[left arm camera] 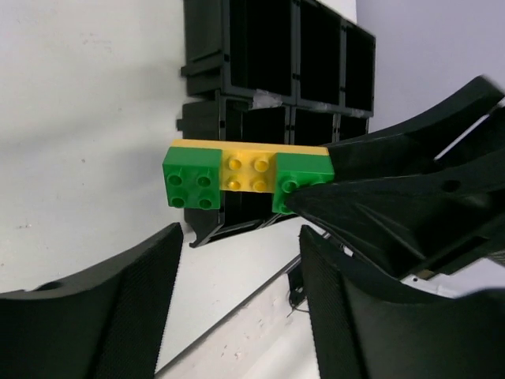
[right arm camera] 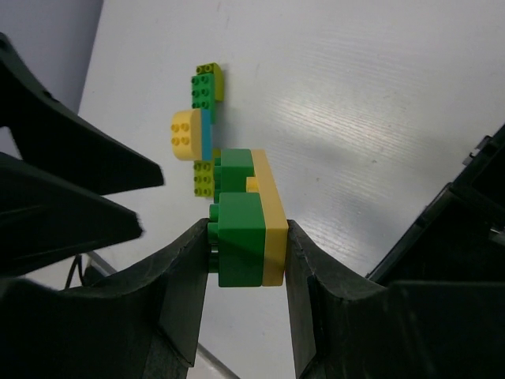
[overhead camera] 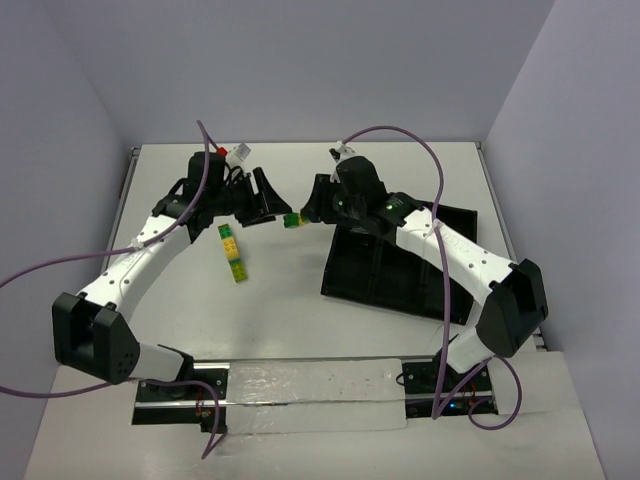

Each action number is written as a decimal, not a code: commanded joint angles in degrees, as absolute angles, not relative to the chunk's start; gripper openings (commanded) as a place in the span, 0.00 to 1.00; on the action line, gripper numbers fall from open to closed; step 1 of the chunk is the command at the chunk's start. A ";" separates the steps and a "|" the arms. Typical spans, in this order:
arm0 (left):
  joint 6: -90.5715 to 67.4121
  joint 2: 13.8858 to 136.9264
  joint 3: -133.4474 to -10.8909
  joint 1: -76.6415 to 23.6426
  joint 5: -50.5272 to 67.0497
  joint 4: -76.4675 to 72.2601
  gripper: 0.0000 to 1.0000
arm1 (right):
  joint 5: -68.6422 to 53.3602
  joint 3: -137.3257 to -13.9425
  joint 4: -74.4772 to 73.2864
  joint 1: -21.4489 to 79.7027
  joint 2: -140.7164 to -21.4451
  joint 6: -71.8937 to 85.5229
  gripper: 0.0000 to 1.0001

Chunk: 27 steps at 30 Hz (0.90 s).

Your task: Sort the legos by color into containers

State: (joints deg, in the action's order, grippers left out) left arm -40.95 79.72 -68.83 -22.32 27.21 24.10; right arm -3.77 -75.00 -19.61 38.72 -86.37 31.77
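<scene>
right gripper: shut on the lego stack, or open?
Shut. In the right wrist view the right gripper has both fingers pressed against the sides of the green-and-yellow lego stack.

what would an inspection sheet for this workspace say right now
surface: white table, matte and flat
job's things: green-and-yellow lego block held in the air; lime, green, yellow and blue lego strip lying on the table; black plastic compartment tray, no bricks seen in it
clutter: nothing seen
grippers: right pincer shut on the green-and-yellow lego block; left pincer open, close to the block, not touching
cables: purple cables loop from both arms
surroundings: plain pale walls
</scene>
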 commanded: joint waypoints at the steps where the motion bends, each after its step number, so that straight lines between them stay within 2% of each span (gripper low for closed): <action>1: -38.62 80.73 -67.36 -23.36 28.07 21.50 0.62 | -7.73 -78.89 -18.46 38.41 -85.30 32.41 0.00; 6: -37.79 81.78 -67.06 -24.23 26.03 22.36 0.56 | -10.29 -79.11 -17.88 38.48 -85.77 33.11 0.00; 10: -37.88 81.99 -66.88 -24.51 25.31 21.97 0.56 | -10.99 -79.10 -17.75 38.41 -85.87 33.31 0.00; 16: -37.05 83.23 -67.54 -24.61 24.58 22.81 0.76 | -12.82 -79.10 -16.93 38.41 -86.00 33.88 0.00; 19: -37.02 83.23 -67.59 -24.61 24.16 22.41 0.75 | -13.01 -79.10 -16.97 38.41 -85.96 33.93 0.01; 22: -37.27 83.36 -67.59 -24.61 24.08 22.19 0.58 | -13.10 -79.19 -17.05 38.41 -85.96 33.75 0.01; 25: -37.70 83.33 -67.75 -24.70 23.41 22.15 0.25 | -12.83 -79.01 -17.05 38.41 -85.94 33.75 0.00; 27: -37.96 83.25 -68.00 -24.70 22.98 22.30 0.11 | -12.67 -78.94 -17.06 38.41 -86.03 33.82 0.01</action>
